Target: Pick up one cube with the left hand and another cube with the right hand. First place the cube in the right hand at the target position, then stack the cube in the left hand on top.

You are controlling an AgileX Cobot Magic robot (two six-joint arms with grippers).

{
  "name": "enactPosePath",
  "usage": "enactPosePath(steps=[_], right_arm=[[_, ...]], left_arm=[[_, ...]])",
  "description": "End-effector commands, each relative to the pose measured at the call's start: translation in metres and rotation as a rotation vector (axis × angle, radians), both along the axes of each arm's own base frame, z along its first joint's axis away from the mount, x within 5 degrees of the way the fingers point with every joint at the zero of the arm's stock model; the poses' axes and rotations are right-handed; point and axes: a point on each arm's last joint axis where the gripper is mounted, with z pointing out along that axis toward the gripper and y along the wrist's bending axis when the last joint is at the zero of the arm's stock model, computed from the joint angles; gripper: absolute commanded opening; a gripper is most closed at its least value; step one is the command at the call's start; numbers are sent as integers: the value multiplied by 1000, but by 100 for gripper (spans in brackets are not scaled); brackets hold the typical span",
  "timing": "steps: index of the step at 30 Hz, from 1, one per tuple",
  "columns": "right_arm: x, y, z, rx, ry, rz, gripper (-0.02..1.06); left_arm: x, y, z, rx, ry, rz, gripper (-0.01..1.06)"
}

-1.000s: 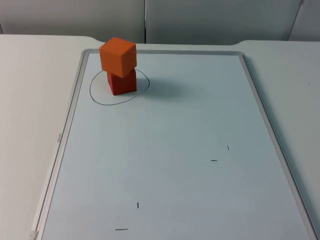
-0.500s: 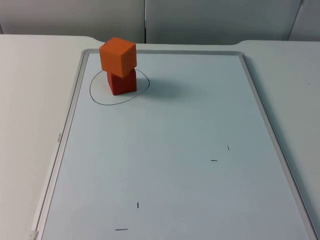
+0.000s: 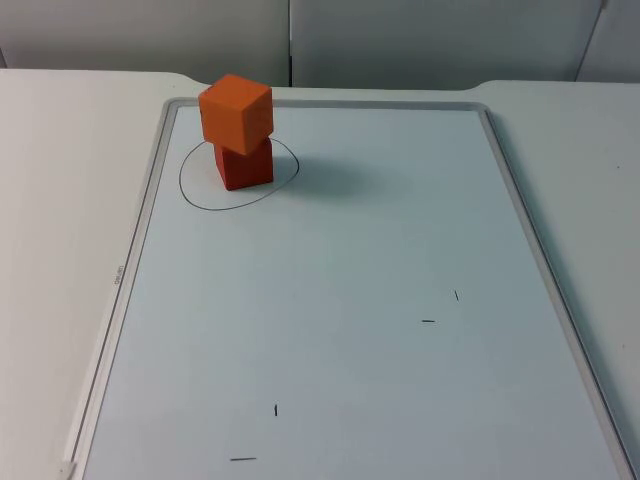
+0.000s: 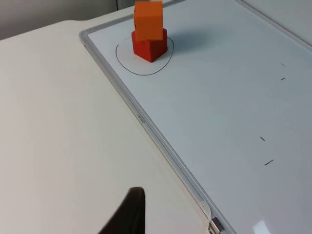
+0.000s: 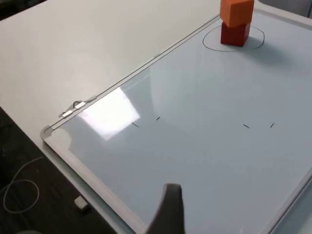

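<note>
An orange cube (image 3: 235, 113) stands on a red cube (image 3: 244, 165), turned slightly askew to it, inside a pen-drawn circle (image 3: 230, 208) at the far left of the whiteboard. The left wrist view has the same orange cube (image 4: 148, 19) and red cube (image 4: 150, 46) far ahead. My left gripper (image 4: 127, 214) hangs over the bare table beside the board's left frame, well away from the stack. My right gripper (image 5: 168, 209) hovers over the board's near part, with the orange cube (image 5: 237, 12) and red cube (image 5: 235, 34) far off. Neither touches a cube.
The whiteboard's grey frame (image 3: 140, 230) encloses a surface with a few short pen marks (image 3: 428, 321). White table (image 3: 60, 200) lies on both sides, the grey wall (image 3: 400, 40) behind. Past the table's edge is dark floor (image 5: 19, 161) with a white cable.
</note>
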Motion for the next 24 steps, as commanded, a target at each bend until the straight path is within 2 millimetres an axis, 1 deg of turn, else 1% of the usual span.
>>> enactPosePath(steps=[1, 8, 14, 16, 18, 24], right_arm=[[-1, -2, 1, -10, -3, -2, 73], [-1, -3, 1, -24, -7, -2, 73], [2, -6, 0, -62, -39, -38, 73], [2, -6, 0, -62, -39, -38, 73], [6, -4, -4, -64, -42, -44, 73], [6, -4, -4, -57, -43, -47, 73]], left_arm=[[1, -1, 0, -15, -19, -4, 105], [1, -1, 0, -15, -19, -4, 105], [1, -1, 0, -15, -19, -4, 105], [1, -1, 0, -15, -19, -4, 105], [1, -1, 0, -15, -19, -4, 105], [1, -1, 0, -15, -19, -4, 105]])
